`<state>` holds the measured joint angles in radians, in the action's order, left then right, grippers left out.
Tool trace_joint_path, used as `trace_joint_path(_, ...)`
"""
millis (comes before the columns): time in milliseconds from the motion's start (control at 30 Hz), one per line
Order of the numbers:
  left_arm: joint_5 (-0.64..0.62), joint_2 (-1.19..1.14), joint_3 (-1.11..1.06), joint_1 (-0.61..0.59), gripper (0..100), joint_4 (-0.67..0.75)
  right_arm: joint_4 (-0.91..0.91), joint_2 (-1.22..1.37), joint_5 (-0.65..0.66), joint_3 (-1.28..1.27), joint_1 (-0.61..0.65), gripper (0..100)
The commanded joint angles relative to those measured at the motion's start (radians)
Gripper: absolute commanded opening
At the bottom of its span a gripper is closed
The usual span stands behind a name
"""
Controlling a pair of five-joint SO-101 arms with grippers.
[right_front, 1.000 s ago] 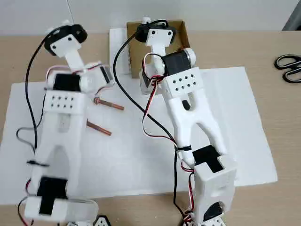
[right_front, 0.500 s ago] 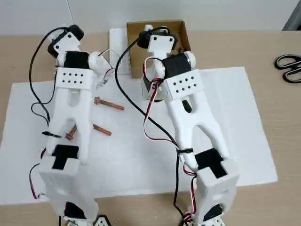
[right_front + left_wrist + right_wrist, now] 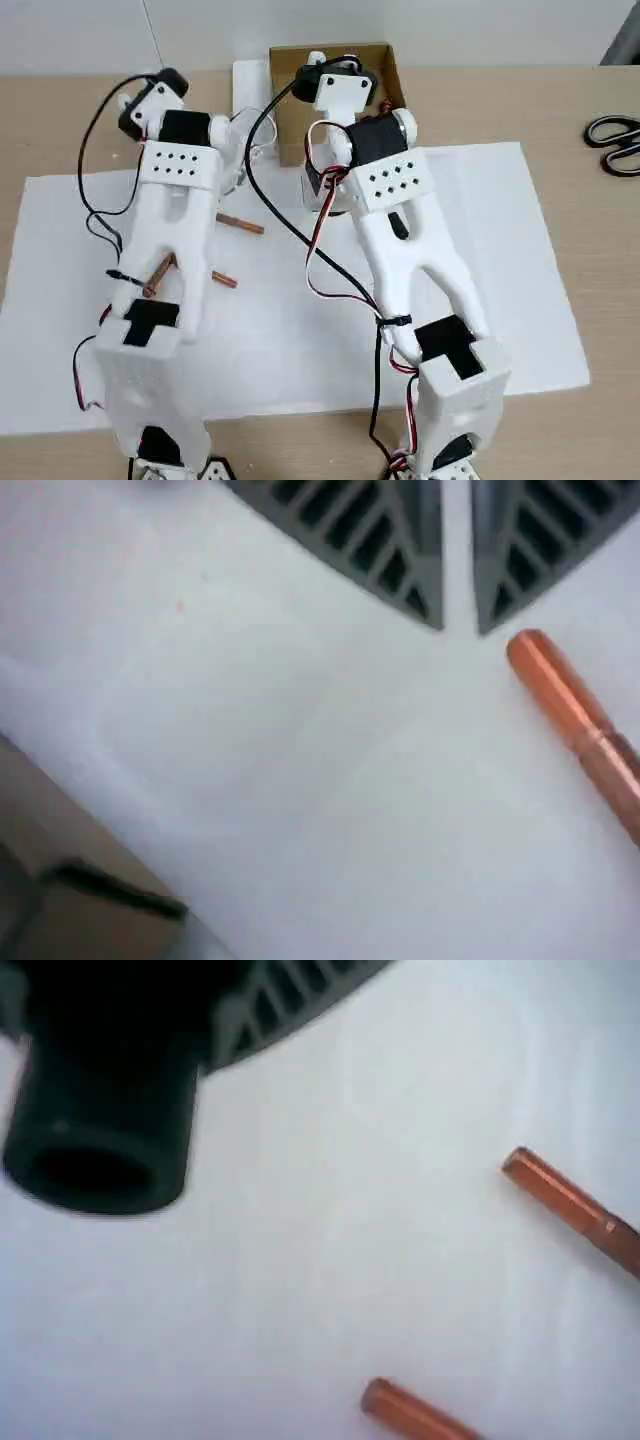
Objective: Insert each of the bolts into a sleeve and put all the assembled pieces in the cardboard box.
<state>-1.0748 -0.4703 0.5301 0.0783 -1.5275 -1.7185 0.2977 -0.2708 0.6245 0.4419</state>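
Three copper bolts lie on the white paper: one just past the left arm, one beside it and one partly under it. My left gripper hangs low over the paper, shut with only a thin slit between its ribbed fingers, and a bolt lies just off their tips. My right gripper is shut on a black hollow sleeve held above the paper, with two bolts lying farther off. The cardboard box stands at the far edge, behind the right arm.
White paper sheet covers the middle of the wooden table. Black scissors lie at the far right. A white ribbed block sits left of the box. The right arm's cables loop over the paper between the arms.
The left arm has shifted slightly right, over the bolts. The right arm has barely shifted.
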Motion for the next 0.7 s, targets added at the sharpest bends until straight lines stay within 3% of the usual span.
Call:
trace_joint_path(0, -0.029, -0.035, 0.01, 0.006, 12, 0.026, -0.008, -0.061, 0.002, 0.005, -0.004, 0.2)
trace_joint_path(667, -0.167, -0.14, 0.012, 0.029, 11, -0.008, -0.005, -0.054, 0.002, 0.005, -0.007, 0.2)
